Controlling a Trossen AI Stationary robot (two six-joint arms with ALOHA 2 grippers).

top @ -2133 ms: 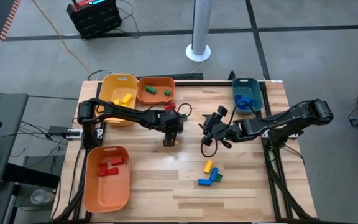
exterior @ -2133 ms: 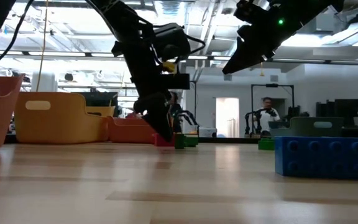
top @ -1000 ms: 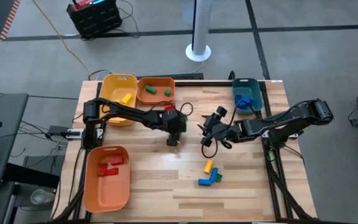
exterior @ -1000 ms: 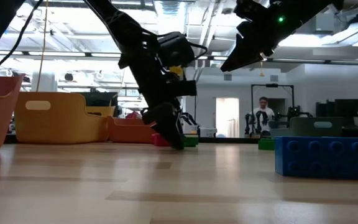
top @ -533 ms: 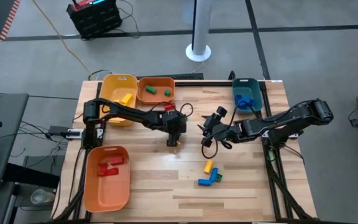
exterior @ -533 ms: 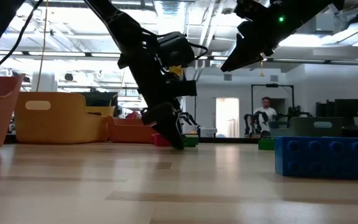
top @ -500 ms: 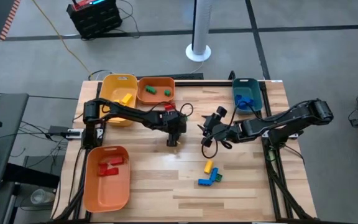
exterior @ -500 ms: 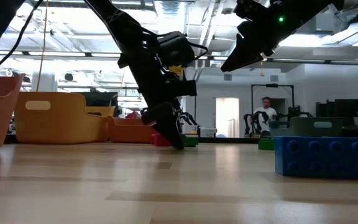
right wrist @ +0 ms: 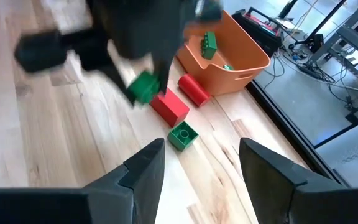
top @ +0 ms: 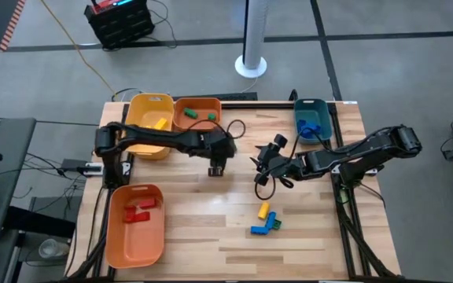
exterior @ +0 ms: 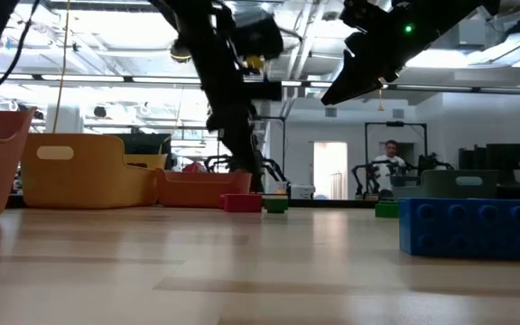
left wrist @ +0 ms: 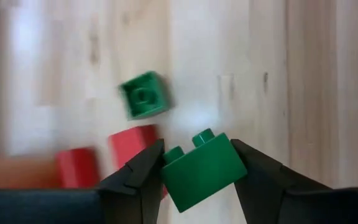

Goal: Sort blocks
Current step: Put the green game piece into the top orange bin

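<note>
Now the left tool (left wrist: 194, 163), clamped on a green block (left wrist: 200, 170) and lifted off the counter (top: 313, 236), has the small orange bin (top: 197, 115) holding other greens just behind it, nearer than the part-open right tool (top: 263, 161).

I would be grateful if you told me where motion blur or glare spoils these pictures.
Left wrist view: the green block between the left pincer's fingers is sharp, while the loose green block and red blocks on the table are smeared. Right wrist view: the left arm is blurred. Low view: bright ceiling lights wash out the background.
</note>
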